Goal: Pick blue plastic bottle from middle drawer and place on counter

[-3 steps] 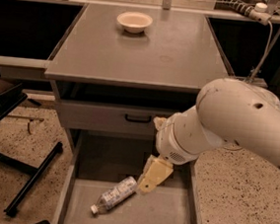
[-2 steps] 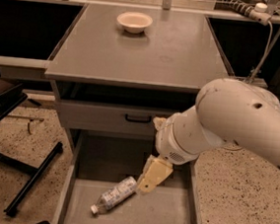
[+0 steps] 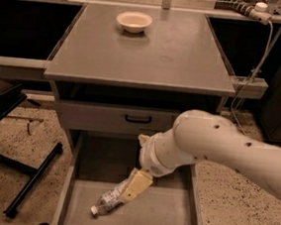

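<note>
Bottle (image 3: 107, 201) in mid drwr (image 3: 170, 221), tool (image 3: 136, 186) at it.

Warm, dim light lies evenly on the counter (image 3: 150, 60), where the bowl (image 3: 134, 21) throws a soft shadow toward the near edge. The middle drawer (image 3: 170, 219) sits in shade (its far end darkest), the gripper (image 3: 133, 187) low inside it over the blue plastic bottle (image 3: 106, 201).
</note>
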`<state>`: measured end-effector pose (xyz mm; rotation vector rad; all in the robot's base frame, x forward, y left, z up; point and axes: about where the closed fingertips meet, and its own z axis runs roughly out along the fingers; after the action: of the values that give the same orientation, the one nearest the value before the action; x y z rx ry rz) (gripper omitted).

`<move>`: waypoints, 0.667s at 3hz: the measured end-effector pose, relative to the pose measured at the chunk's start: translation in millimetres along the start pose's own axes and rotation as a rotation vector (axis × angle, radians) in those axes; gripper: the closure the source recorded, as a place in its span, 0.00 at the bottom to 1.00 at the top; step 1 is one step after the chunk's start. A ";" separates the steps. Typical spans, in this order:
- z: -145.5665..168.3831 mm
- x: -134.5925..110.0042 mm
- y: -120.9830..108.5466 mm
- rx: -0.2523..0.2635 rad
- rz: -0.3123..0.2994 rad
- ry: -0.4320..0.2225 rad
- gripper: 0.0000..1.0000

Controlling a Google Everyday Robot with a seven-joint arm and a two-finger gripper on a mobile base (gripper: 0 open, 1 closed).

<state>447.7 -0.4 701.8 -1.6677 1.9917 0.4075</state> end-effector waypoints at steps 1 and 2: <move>74.9 11.0 -5.8 -0.039 0.022 -0.069 0.00; 129.0 13.5 -10.7 -0.032 0.015 -0.106 0.00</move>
<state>480.7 54.8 588.6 -1.6173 1.9307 0.5241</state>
